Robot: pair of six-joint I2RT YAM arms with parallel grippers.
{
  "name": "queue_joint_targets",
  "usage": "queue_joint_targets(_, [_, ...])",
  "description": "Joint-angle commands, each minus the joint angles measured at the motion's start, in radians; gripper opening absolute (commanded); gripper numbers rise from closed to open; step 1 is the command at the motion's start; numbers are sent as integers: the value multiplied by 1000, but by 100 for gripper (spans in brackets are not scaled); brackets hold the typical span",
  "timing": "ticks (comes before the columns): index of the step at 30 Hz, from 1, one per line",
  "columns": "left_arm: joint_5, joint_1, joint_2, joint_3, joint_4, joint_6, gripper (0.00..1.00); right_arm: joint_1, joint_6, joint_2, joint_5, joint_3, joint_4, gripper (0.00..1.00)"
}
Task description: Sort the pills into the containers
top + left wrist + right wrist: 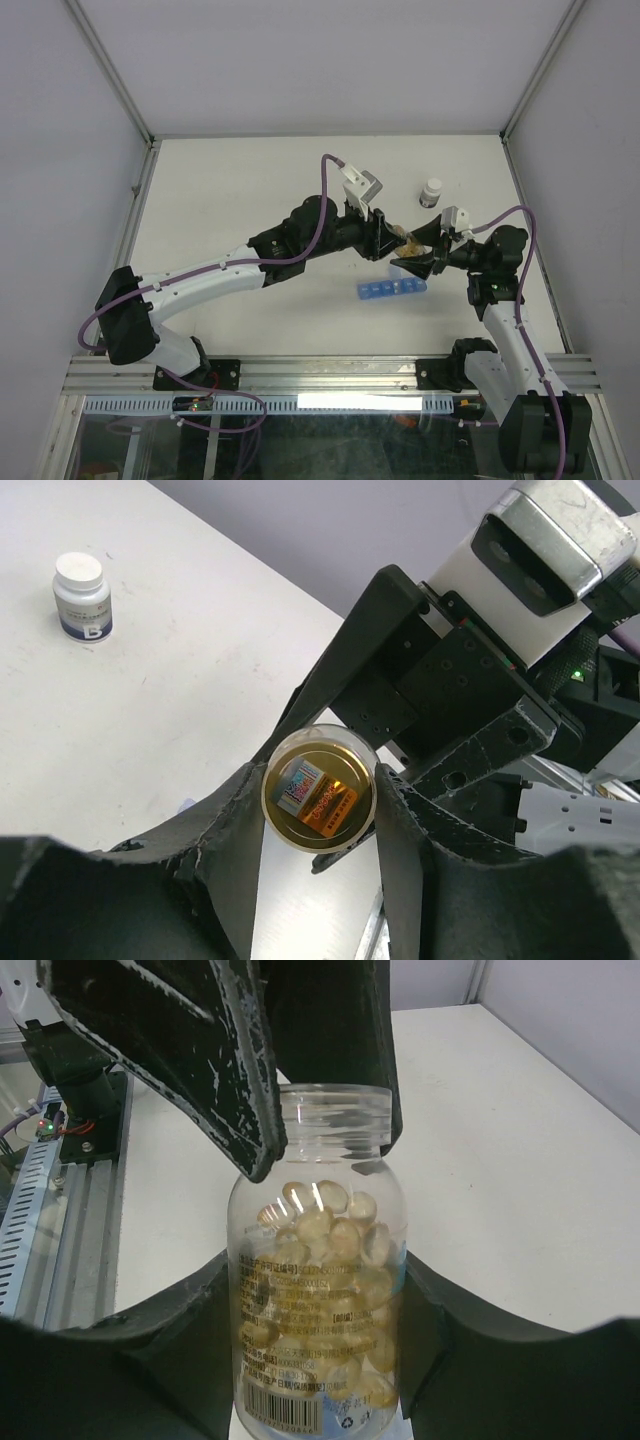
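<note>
The pills point(330, 1225) are inside a clear bottle point(318, 1360). They are pale amber and oval, and they fill most of its body. The right gripper point(315, 1300) is clenched on this bottle. Its two dark fingers press the labelled body from both sides and hold it above the table point(230, 190).

The left gripper point(318, 815) stands at the other end of the bottle. Its fingers point(215, 1070) sit on both sides of the threaded neck, very close to it. From the left wrist view the bottle is seen end-on, as a round amber ring between these two fingers, and both seem to meet its rim. Whether they already squeeze the neck or only lie against it, I cannot tell.

In the top view the two grippers meet nose to nose over the middle of the table, with the bottle between them. The blue organizer point(391, 290) lies flat on the table just on the near side of them, touching neither gripper. If any pill is in its compartments is too small to see. A white bottle point(82, 597) with a dark band stands upright on the far side, well apart. The left fingers hide part of the neck from the right wrist camera.
</note>
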Motion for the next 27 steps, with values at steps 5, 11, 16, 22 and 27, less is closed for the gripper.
queue_joint_targets(5, [76, -7, -6, 51, 20, 74, 8, 4, 3, -5, 5, 32, 28, 0])
queue_joint_targets(11, [437, -5, -2, 49, 19, 400, 1, 4, 2, -4, 3, 34, 27, 0])
queue_joint_targets(16, [682, 36, 53, 133, -181, 697, 1, 4, 4, -6, 4, 34, 28, 0])
queue_joint_targets(22, [604, 89, 51, 176, -153, 638, 57, 4, 4, -7, 2, 33, 28, 0])
queue_joint_targets(27, [435, 92, -114, -22, 182, 448, 99, 3, 4, -6, 1, 34, 27, 0])
